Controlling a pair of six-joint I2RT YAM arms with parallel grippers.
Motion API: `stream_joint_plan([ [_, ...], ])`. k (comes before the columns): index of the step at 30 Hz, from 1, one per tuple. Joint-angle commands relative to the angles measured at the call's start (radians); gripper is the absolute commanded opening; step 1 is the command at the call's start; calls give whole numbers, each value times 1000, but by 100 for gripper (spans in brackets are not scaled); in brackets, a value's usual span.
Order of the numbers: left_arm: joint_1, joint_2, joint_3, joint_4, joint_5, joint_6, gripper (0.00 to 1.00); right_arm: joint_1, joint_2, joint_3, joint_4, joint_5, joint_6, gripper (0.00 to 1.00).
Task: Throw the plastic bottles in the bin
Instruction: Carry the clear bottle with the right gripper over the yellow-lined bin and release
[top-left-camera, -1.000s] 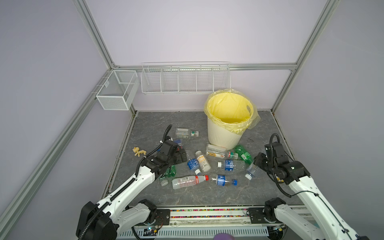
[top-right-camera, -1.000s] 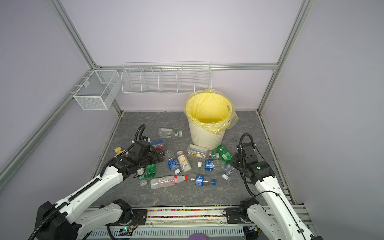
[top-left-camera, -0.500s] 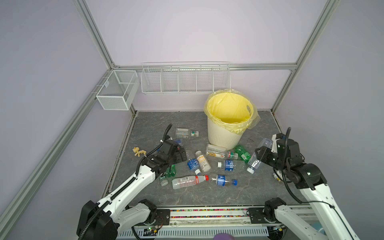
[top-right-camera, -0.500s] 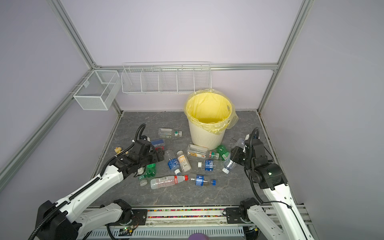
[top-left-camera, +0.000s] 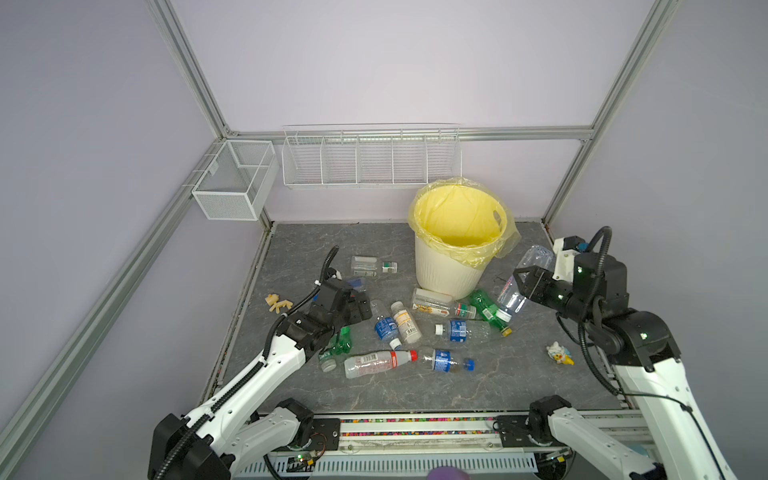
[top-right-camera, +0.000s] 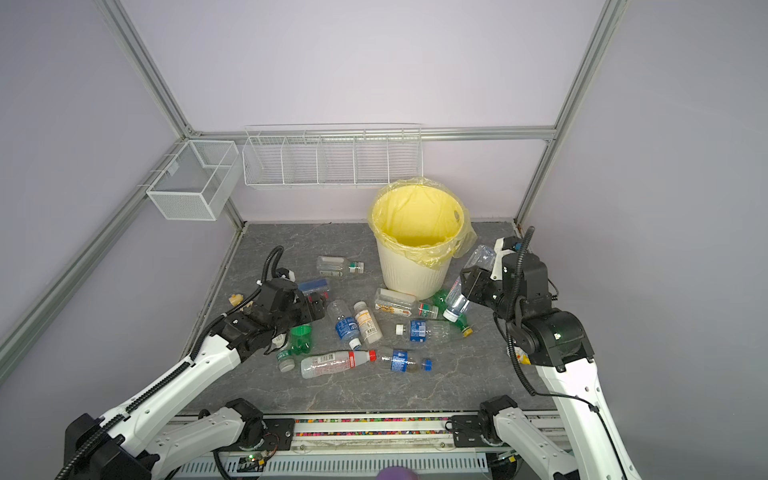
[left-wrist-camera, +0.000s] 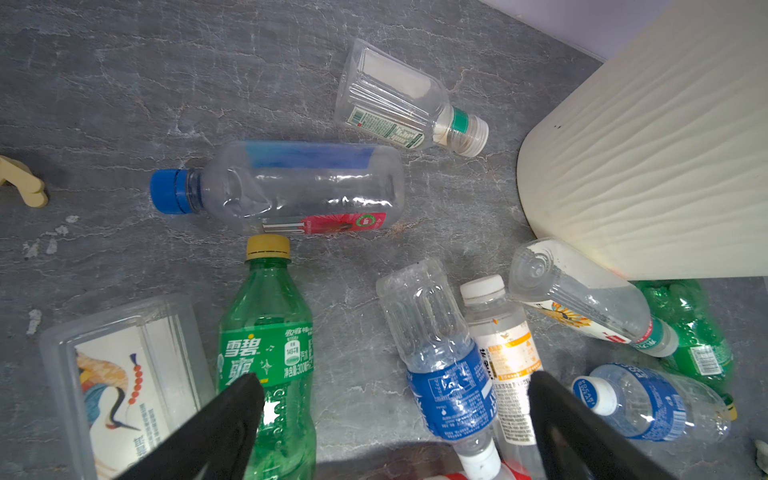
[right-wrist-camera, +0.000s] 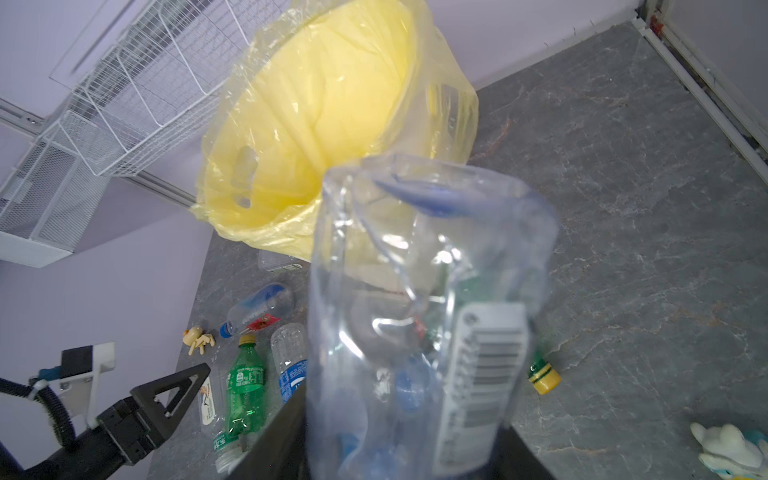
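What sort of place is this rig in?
Probably a robotics lab test cell, not a home: bare lilac panels in an aluminium-profile frame, a grey stone-look tabletop, and plastic bottles scattered beside a cream ribbed plastic bin with a yellow liner.

L arm (top-left-camera: 266, 374) stretches low from its base at 7 o'clock twd 1 o'clock in both top views. L end effector (top-left-camera: 360, 308) hangs low over the worktop (top-left-camera: 540, 374), jaws spread wide w/ nothing betw. them. R arm (top-left-camera: 648, 374) rises from its base at 5 o'clock, elbow up, wrist aimed twd 10 o'clock. R end effector (top-left-camera: 523, 284) sits well above the worktop, jaws clamped on a tilted bottle (top-left-camera: 536, 259).
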Motion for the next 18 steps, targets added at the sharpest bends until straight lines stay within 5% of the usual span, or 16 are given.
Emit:
stream_joint_plan([
  [1, 6, 7, 33, -18, -7, 0, 99, 4, -9, 36, 33, -30, -38, 51],
  [12, 6, -11, 1, -11, -16, -3, 99, 3, -126, -88, 84, -63, -27, 52],
  [18, 6, 7, 17, -6, -6, 4, 99, 4, -45, -23, 154, -92, -2, 52],
])
